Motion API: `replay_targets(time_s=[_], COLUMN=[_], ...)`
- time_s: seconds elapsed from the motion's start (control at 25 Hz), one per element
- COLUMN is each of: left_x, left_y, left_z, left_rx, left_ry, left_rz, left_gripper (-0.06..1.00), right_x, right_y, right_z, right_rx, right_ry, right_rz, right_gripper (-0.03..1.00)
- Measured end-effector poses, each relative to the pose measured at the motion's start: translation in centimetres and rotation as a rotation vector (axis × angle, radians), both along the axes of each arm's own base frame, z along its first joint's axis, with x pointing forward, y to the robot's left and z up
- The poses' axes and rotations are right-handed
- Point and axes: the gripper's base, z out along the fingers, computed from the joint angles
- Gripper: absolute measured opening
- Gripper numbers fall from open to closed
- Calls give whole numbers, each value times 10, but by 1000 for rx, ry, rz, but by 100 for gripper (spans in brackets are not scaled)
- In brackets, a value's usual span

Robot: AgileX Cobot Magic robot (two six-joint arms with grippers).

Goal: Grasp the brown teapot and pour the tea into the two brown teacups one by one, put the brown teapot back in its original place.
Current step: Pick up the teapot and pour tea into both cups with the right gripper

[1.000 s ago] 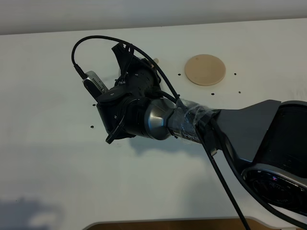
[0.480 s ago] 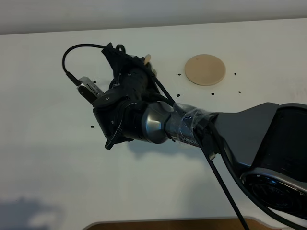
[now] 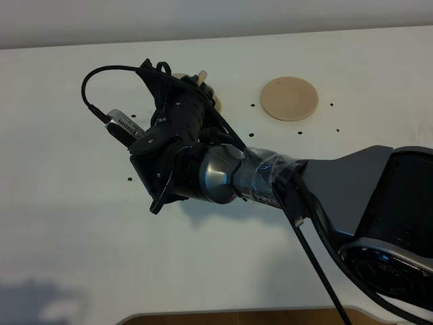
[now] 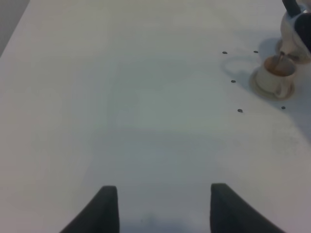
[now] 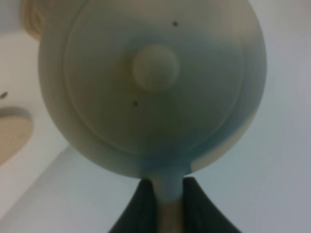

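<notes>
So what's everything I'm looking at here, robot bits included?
teapot: one, beige-tan, held up and tipped over the teacup
teacup: one seen clearly, beige-tan, on its small saucer, brown tea inside; I can't make out any second one
round disc: one, beige-tan, lying bare towards the table's far side
table: one, white, with a few small dark dots
right hand: one, black, shut on the teapot
left hand: one, black, open over bare table

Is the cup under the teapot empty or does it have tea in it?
Has tea: brown liquid shows inside the teacup, right below the teapot spout.
</notes>
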Motion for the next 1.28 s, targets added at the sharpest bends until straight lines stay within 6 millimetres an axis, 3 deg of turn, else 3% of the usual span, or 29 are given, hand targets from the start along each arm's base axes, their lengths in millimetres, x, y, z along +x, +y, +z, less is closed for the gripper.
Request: replay_targets(time_s=[1.28], left_x=[0], left_y=[0], left_z=[0], left_rx=[0], left_ry=[0], left_rz=[0], left_gripper=[46], right_x=[2], right_y=[0], right_z=[4], right_rx=[-150], right_ry=[-22], right_rz=[64], right_gripper=[11])
